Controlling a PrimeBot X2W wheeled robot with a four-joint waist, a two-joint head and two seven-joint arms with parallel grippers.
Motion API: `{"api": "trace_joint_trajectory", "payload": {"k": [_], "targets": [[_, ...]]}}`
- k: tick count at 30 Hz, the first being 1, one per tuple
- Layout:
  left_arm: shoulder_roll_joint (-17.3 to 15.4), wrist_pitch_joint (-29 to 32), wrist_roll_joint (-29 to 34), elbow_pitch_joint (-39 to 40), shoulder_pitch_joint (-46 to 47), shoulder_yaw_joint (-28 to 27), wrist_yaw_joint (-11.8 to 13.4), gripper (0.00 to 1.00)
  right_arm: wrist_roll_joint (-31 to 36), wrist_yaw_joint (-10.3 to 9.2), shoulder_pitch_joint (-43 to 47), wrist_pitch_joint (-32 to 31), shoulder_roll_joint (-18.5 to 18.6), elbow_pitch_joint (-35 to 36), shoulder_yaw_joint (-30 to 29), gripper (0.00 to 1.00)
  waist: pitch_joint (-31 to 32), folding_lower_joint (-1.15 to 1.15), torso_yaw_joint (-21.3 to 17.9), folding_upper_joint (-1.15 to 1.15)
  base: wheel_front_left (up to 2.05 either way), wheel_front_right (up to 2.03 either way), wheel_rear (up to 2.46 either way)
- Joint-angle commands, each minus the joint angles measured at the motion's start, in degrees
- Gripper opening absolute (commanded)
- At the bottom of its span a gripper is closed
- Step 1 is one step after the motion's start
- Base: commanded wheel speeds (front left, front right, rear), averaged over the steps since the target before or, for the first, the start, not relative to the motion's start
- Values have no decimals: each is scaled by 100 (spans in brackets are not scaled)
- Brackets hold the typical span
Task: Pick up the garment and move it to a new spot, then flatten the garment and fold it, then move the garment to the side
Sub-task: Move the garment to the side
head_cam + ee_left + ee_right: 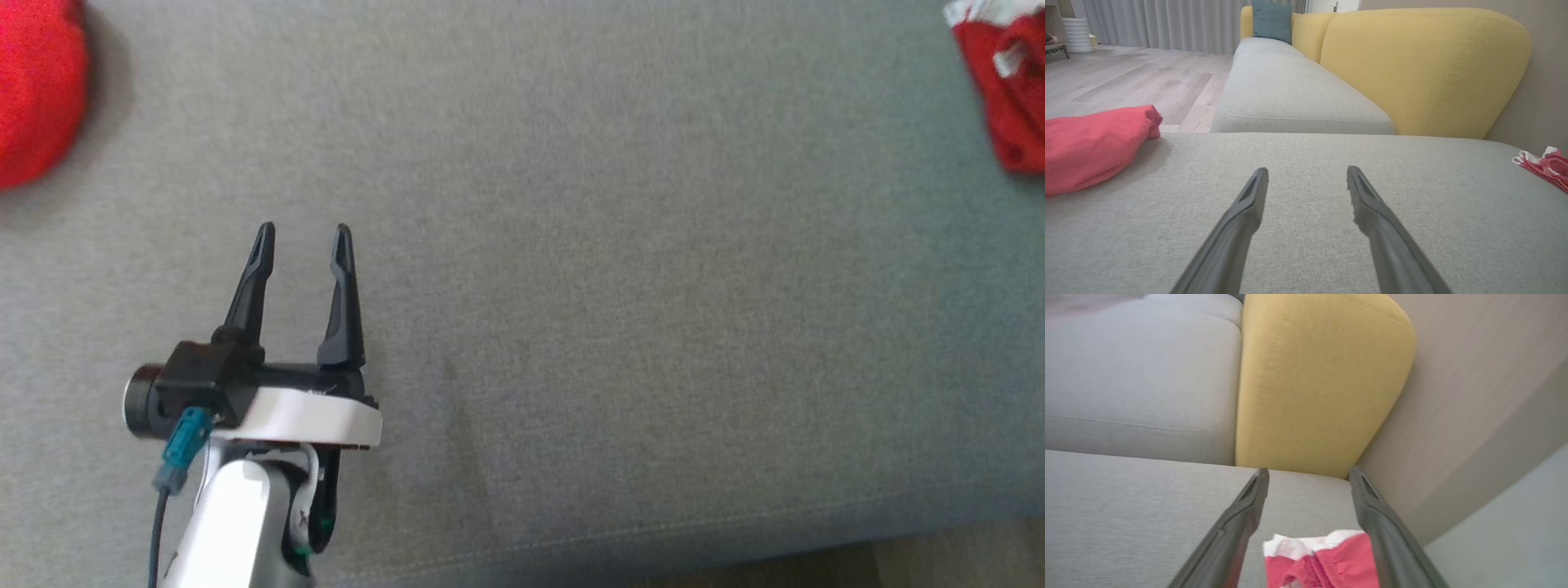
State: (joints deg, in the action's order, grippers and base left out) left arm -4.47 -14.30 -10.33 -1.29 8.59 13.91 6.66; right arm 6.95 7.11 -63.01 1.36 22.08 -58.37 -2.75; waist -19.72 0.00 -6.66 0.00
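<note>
The garment (1008, 90) is a crumpled red piece with white trim, lying at the far right edge of the grey sofa seat (612, 245). In the right wrist view the garment (1323, 559) sits low between the fingers of my right gripper (1308, 471), which is open and is held up short of it. My left gripper (304, 233) is open over bare cushion at the lower left, holding nothing. In the left wrist view my left gripper (1307, 171) points across the seat, with the garment (1549, 165) far to the right.
A plain red cloth bundle (33, 90) lies at the far left of the seat, also in the left wrist view (1090, 147). A yellow backrest (1421, 69) and a wall (1474, 396) rise behind the seat. The cushion's front edge (735, 539) meets wooden floor (939, 563).
</note>
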Motion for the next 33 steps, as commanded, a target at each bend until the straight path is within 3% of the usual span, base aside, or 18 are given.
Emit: {"api": "trace_joint_trajectory", "payload": {"k": [1,7,16,23,33], "targets": [[-4,-70,-29,134,30,-206,36,100,-52,37,87,131,-132,222,30,100,266,0,78,0,0,0,0],[44,-70,-164,-99,-169,-405,127,100,-311,37,743,606,-906,483,105,100,809,0,196,0,0,0,0],[98,-70,-224,-374,-596,-547,214,100,-723,37,2276,959,-1649,1261,145,100,1516,0,423,0,0,0,0],[122,-70,-237,-559,-976,-538,223,100,-873,37,3723,1024,-1903,2327,89,100,1876,0,513,0,0,0,0],[136,-70,-238,-794,-1262,-597,209,100,-1657,37,5269,935,-1918,3946,872,100,2068,0,427,0,0,0,0]]}}
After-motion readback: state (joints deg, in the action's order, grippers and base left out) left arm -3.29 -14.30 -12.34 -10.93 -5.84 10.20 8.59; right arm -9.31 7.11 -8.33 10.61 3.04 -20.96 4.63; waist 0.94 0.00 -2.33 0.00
